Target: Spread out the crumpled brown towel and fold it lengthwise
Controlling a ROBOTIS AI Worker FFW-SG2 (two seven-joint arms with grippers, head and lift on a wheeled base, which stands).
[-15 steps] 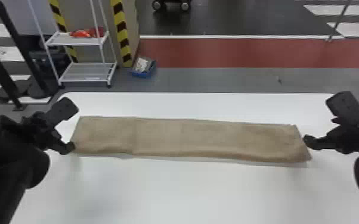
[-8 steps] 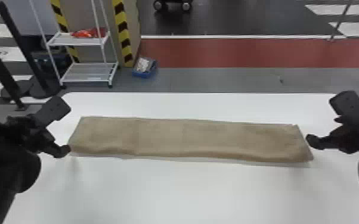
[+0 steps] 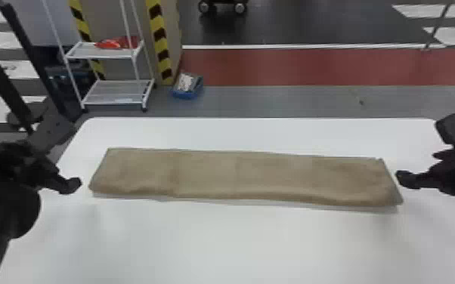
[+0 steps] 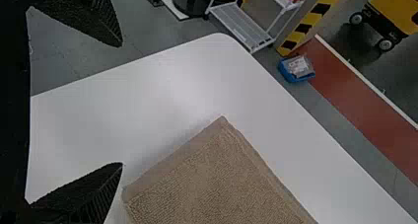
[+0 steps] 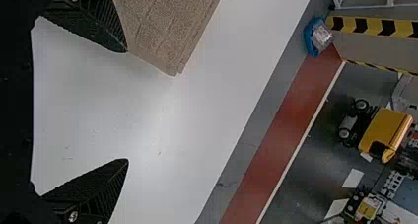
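Since the earlier frames: both claws have drawn outward from the ends of the cloth. The left gripper (image 3: 70, 154) had a fingertip right at the near left corner; now a strip of white surface shows between them. The right gripper (image 3: 423, 153) has eased off less at its lower fingertip, more at its upper one. No change in the towel's fold.

Left claw: fingers spread wide in its wrist view, nothing between them, towel corner just beyond. Right claw: likewise wide apart, nothing in hold; one fingertip lines up with the towel's end in its wrist view, contact uncertain.

Brown towel (image 3: 287, 177): folded into a long flat strip, lying crosswise on the white table (image 3: 238, 241), past mid-depth. Far edge nearly straight, near edge gently wavy. Near right corner pokes out toward the robot; faint creases cross the strip.

Room: broad stretch of white tabletop on the robot's side of the strip, a narrower band behind it up to the far edge, rounded at the corners. Beyond that edge, on the floor: white rack (image 3: 115, 99) to the left with a red item (image 3: 117, 42) on its upper shelf, blue bin (image 3: 188, 91) beside a striped post (image 3: 159, 39).
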